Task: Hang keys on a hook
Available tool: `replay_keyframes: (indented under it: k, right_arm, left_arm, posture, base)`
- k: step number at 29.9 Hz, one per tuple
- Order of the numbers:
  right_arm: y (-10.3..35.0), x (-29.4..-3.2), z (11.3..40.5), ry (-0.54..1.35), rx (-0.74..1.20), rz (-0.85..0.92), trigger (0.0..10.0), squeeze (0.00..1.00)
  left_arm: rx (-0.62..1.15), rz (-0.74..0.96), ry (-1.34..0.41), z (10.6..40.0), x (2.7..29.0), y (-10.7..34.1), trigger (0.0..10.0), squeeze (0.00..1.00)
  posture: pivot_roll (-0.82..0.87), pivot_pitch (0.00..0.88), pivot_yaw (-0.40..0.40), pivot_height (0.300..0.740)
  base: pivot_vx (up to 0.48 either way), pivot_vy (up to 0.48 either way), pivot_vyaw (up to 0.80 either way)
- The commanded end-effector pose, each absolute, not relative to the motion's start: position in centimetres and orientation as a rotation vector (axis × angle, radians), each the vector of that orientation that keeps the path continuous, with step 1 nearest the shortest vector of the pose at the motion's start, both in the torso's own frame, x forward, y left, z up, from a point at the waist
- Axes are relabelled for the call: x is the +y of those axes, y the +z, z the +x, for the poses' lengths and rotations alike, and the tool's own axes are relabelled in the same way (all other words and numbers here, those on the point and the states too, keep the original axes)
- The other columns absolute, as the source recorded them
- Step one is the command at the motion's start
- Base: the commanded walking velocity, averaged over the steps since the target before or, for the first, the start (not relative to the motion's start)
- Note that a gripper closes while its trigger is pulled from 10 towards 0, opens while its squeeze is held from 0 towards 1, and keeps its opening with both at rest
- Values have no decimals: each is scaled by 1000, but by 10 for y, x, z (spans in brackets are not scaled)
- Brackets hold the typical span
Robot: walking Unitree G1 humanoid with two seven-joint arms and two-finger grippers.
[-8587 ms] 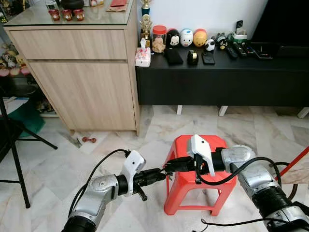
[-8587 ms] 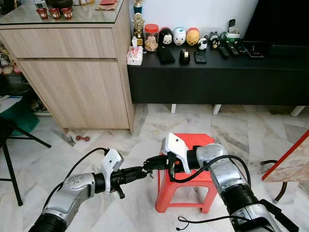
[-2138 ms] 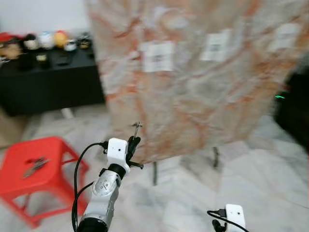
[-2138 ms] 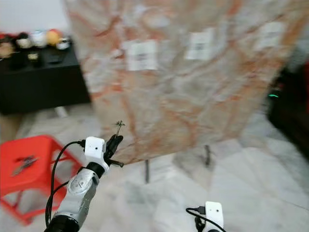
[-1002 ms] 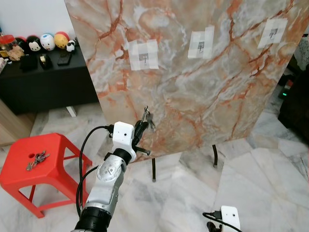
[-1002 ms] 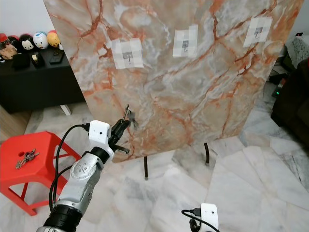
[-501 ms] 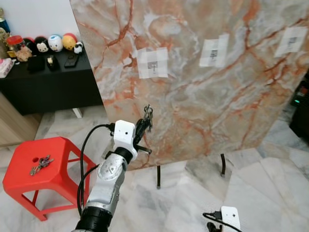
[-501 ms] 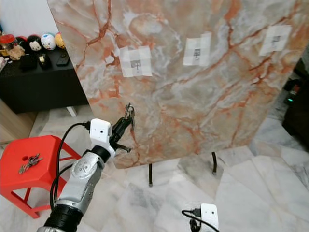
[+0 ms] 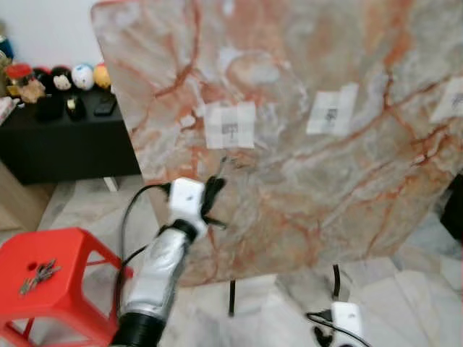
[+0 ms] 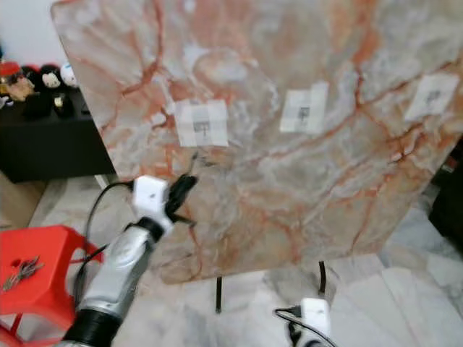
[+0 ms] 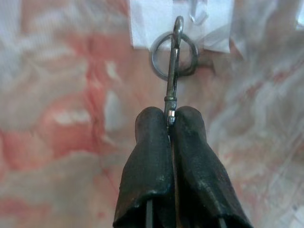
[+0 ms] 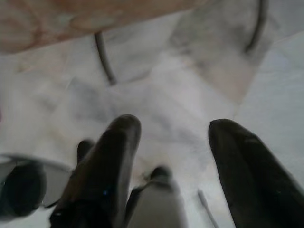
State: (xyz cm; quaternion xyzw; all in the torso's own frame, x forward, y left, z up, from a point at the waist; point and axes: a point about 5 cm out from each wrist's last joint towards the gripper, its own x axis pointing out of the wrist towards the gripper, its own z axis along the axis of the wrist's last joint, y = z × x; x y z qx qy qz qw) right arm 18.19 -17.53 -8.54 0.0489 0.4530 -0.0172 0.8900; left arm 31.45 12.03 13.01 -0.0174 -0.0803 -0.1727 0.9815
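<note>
A marble panel (image 9: 304, 166) stands before me with three white patches, each holding a small hook. My left gripper (image 9: 214, 189) is raised just below the leftmost patch (image 9: 230, 125) and is shut on a metal key clip (image 11: 172, 71). In the left wrist view the clip's ring (image 11: 174, 56) lies against the lower edge of that patch, just under the hook (image 11: 197, 7). The left gripper (image 11: 170, 118) pinches the clip's lower end. My right gripper (image 12: 175, 128) hangs low over the floor, open and holding nothing.
A red stool (image 9: 72, 249) at the lower left carries another bunch of keys (image 9: 40, 271). A black cabinet (image 9: 65, 144) with small toys stands behind it. The panel rests on thin black legs (image 9: 231, 296) on a marble floor. Two more hook patches (image 9: 331, 110) lie to the right.
The picture has shifted and blurred as the camera moved closer. My left gripper has lifted the key clip up to the lower edge of the leftmost patch.
</note>
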Motion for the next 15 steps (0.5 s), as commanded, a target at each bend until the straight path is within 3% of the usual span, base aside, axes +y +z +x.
replay_keyframes:
  k: [1, 15]
  right_arm:
    - [-88, -186, 174, -65, 961, 90, 10000, 0]
    - [-87, -186, 175, -62, 955, 84, 10000, 0]
  left_arm:
    - [-194, -61, -387, 312, 110, 137, 10000, 0]
    - [-238, -61, -433, 311, 109, 150, 10000, 0]
  posture:
    - [86, 68, 0, 740]
    - [88, 72, 8, 740]
  base:
    - [0, 0, 0]
    - [0, 0, 0]
